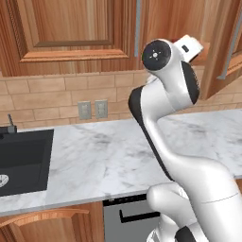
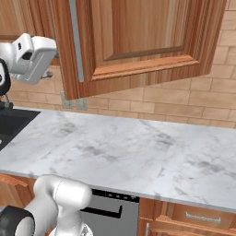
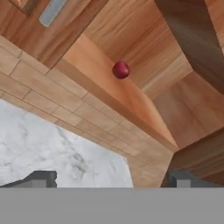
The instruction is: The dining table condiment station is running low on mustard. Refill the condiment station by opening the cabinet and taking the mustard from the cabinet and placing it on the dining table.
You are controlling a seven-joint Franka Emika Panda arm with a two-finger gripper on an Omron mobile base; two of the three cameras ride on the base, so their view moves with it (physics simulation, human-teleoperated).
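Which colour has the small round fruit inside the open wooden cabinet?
Dark red; the small round fruit shows best in the hand view.

no readable text, labels or signs

Ahead of the gripper point(image 3: 111, 179), a small round fruit point(image 3: 121, 69) sits inside the cabinet point(image 3: 144, 52); the bench point(image 3: 52, 148) lies below.
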